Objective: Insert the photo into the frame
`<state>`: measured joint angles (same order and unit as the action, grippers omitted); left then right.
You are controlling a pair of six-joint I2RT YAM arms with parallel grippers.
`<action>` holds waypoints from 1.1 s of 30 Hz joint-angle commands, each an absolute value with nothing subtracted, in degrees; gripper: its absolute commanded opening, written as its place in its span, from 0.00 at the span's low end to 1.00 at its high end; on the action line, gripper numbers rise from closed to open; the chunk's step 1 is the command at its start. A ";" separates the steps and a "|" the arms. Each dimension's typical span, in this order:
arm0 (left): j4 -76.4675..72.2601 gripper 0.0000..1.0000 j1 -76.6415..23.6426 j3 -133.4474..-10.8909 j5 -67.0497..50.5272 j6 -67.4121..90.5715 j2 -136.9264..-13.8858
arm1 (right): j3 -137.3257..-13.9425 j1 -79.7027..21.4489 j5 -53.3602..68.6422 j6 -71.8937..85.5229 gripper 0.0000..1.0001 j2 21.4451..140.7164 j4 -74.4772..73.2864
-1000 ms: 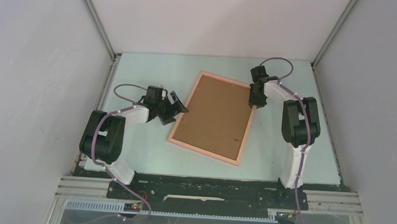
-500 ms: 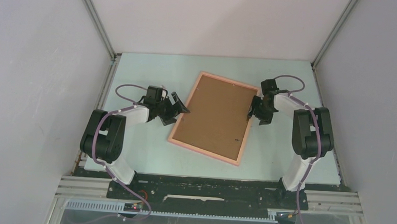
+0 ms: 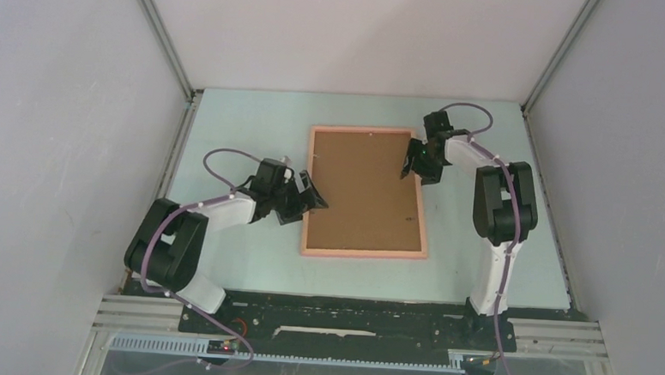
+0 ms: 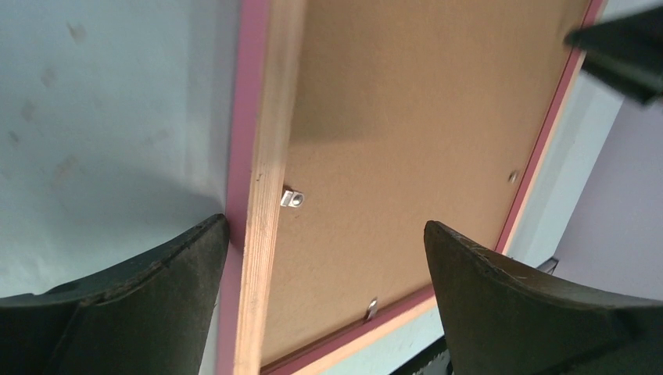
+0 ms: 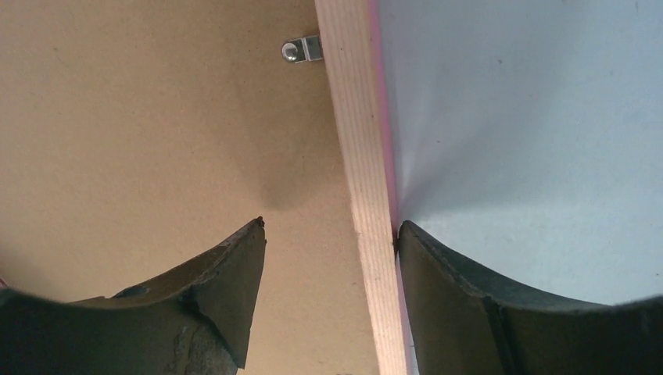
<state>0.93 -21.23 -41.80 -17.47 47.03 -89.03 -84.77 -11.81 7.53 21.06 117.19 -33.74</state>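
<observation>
At the middle of the table, the frame lay face down, square to the table's edges, with its brown backing board upward. We had our left gripper low at the frame's left rail, jaws apart and astride it. Its outer finger sat against the pink outer side, and the inner one hung over the board, clear of the rail. Our right gripper stood likewise at the right rail, toward the far end, jaws spread. Its outer finger sat close against the wood, the inner over the board. Neither gripper held anything. A small metal clip showed inside each rail.
</observation>
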 commanded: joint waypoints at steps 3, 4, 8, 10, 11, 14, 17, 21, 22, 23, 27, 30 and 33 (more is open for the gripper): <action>2.68 0.96 -23.04 -38.85 -14.42 46.21 -83.35 | -88.43 -14.17 -3.66 21.21 0.74 112.18 -42.02; 2.10 0.96 -23.05 -38.78 -14.06 46.34 -83.77 | -86.31 -14.10 -4.90 21.99 0.74 109.93 -42.49; 0.29 0.96 -23.03 -38.93 -14.64 46.94 -85.70 | -73.97 -14.08 -2.73 24.45 0.74 101.77 -40.40; 0.25 0.96 -23.05 -38.94 -14.84 46.82 -86.01 | -70.02 -14.28 -0.69 25.27 0.73 100.08 -39.78; 0.24 0.96 -23.05 -38.72 -14.93 46.93 -86.12 | -68.73 -14.51 -0.63 25.70 0.72 99.46 -39.54; -1.95 0.96 -23.12 -38.30 -15.26 47.21 -86.13 | -66.87 -15.32 -0.88 26.23 0.72 99.06 -38.81; -2.34 0.96 -23.03 -38.23 -15.73 47.20 -86.39 | -66.90 -15.61 2.20 26.99 0.72 100.68 -38.08; -2.54 0.96 -23.03 -38.15 -15.75 47.22 -86.31 | -66.87 -17.68 1.53 27.51 0.70 102.00 -38.06; -2.63 0.96 -23.06 -38.14 -15.86 47.20 -86.31 | -66.85 -18.45 0.64 27.36 0.69 102.11 -38.17; -2.64 0.96 -23.03 -38.14 -15.87 47.20 -86.35 | -66.85 -19.10 0.08 27.34 0.69 102.32 -38.37; -2.73 0.96 -23.03 -38.31 -16.23 47.09 -86.71 | -66.83 -20.48 -2.48 27.26 0.66 102.82 -39.05; -2.72 0.95 -23.04 -38.32 -16.27 47.11 -86.70 | -66.82 -21.35 -3.36 27.07 0.62 103.11 -39.56; -2.77 0.95 -23.09 -38.25 -16.24 47.11 -86.67 | -66.54 -21.53 -3.46 26.66 0.55 103.36 -39.58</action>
<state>-0.38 -23.00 -39.11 -15.40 47.05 -86.43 -66.61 -20.27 -3.55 26.00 102.59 -39.57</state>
